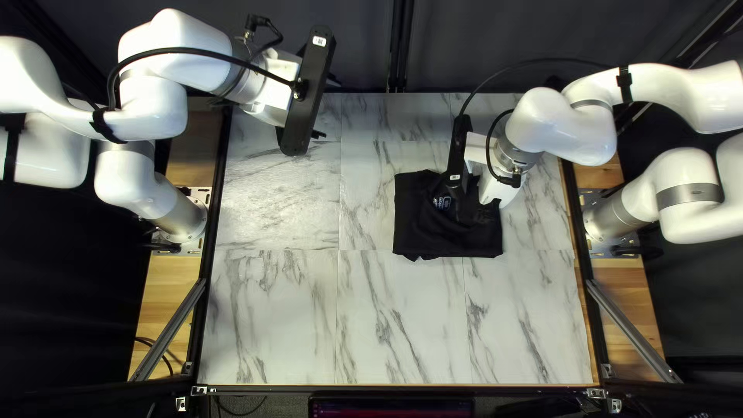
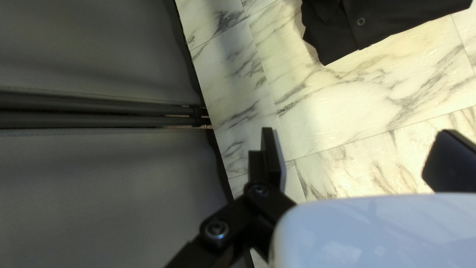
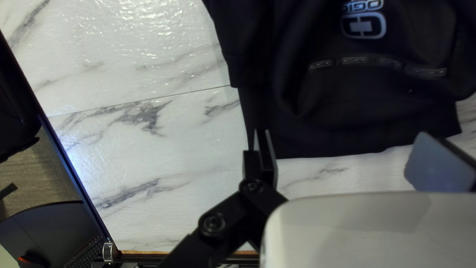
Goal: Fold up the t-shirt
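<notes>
The black buttoned shirt (image 3: pixel 367 109), layered over itself, lies on the marble-patterned tabletop (image 3: pixel 173 173) ahead of my right gripper's (image 1: pixel 456 182) spread fingers, its hem crossing the view between them; it sits well apart from my left gripper (image 1: pixel 327 107), also spread, ahead of its fingers; a dark curtain (image 2: pixel 124 59) hangs beside those fingers.

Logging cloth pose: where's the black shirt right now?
In the top left view, the black shirt lies on the marble-look table, just right of centre, with the open right gripper over it.
</notes>
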